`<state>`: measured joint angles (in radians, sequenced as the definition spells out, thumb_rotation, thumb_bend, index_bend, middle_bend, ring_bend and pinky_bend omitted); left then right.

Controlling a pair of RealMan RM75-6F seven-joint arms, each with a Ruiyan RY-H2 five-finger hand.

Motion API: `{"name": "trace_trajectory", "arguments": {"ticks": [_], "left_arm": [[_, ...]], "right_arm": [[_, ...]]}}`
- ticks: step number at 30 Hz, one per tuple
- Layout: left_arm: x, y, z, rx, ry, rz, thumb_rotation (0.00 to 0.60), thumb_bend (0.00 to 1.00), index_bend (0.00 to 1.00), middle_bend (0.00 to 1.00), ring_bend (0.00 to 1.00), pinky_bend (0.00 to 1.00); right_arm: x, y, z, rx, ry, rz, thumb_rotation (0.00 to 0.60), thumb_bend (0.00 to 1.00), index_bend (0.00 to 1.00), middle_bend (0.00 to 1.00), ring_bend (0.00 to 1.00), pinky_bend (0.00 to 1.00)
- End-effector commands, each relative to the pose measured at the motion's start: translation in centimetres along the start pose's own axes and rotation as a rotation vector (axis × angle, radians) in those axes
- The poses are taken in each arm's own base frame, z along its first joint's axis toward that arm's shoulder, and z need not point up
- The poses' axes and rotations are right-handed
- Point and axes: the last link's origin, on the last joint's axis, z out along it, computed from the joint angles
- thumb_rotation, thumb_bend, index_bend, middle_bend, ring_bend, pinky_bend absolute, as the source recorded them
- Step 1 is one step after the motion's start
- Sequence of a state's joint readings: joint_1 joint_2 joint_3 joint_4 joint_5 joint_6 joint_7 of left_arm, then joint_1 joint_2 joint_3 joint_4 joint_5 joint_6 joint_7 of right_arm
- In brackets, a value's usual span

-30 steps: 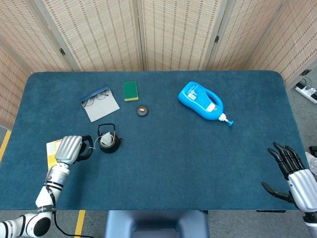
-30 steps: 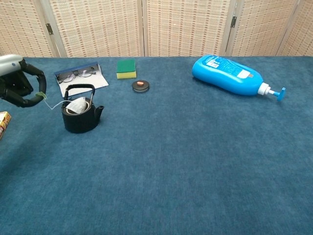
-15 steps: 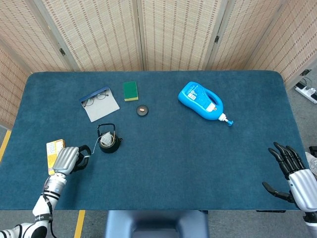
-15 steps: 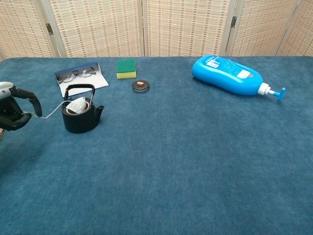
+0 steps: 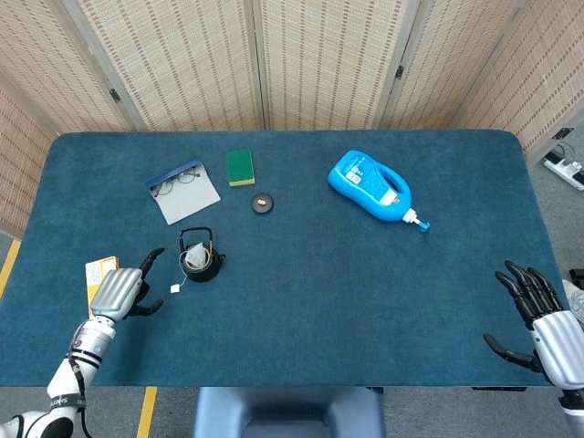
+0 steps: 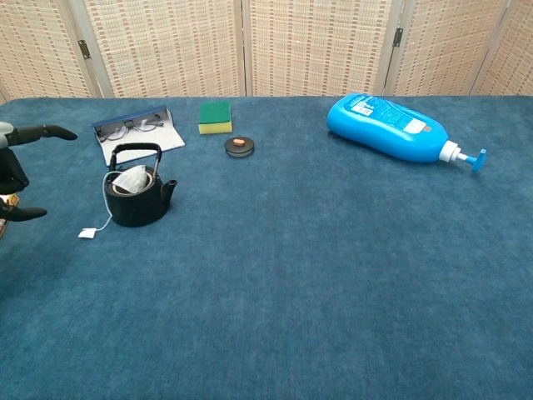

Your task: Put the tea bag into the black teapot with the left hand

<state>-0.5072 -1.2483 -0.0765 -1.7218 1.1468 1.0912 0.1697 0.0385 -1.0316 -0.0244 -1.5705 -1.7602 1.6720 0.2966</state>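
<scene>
The black teapot (image 5: 199,263) (image 6: 138,198) stands on the blue table toward the left. The white tea bag (image 5: 194,260) (image 6: 130,179) lies inside its mouth. Its string hangs over the rim, and the small tag (image 5: 174,288) (image 6: 87,233) rests on the cloth just left of the pot. My left hand (image 5: 121,289) (image 6: 15,171) is left of the teapot, fingers spread and holding nothing. My right hand (image 5: 538,319) sits at the table's front right edge, fingers apart and empty; the chest view does not show it.
Glasses on a grey-blue case (image 5: 182,190) (image 6: 137,131), a green sponge (image 5: 240,167) (image 6: 216,117) and a small black lid (image 5: 263,203) (image 6: 239,147) lie behind the teapot. A blue detergent bottle (image 5: 376,189) (image 6: 391,128) lies right of centre. A yellow packet (image 5: 97,276) sits by my left hand.
My left hand let go of the tea bag's string and opened; the tag dropped onto the cloth beside the teapot. The hand drew back toward the front left. The right hand stayed put.
</scene>
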Motion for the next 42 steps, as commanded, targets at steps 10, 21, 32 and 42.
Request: {"name": "trace_trajectory", "arguments": {"ticks": [10,21,32,42], "left_arm": [[2.7,5.4,4.4,-0.067,-0.361,0.165,0.599,0.36,0.00,1.00,1.00,1.00],[2.2,7.2,6.7,-0.029,-0.404,0.180,0.599,0.36,0.00,1.00,1.00,1.00],[1.3,6.0,8.1,0.006,-0.425,0.178,0.599,0.36,0.00,1.00,1.00,1.00],[0.9,5.0,8.4,0.020,-0.432,0.170,0.599,0.36,0.01,1.00,1.00,1.00]], "right_arm": [[-0.1,0.1,0.2,-0.002,-0.005,0.009,0.600,0.25,0.00,0.00,0.00,0.00],[0.4,0.5,0.1,-0.014,0.014,0.020,0.600,0.25,0.00,0.00,0.00,0.00],[0.4,0.6,0.2,-0.022,0.013,0.018,0.600,0.25,0.00,0.00,0.00,0.00],[0.2,0.7,0.5,-0.024,0.004,0.019,0.600,0.25,0.00,0.00,0.00,0.00]]}}
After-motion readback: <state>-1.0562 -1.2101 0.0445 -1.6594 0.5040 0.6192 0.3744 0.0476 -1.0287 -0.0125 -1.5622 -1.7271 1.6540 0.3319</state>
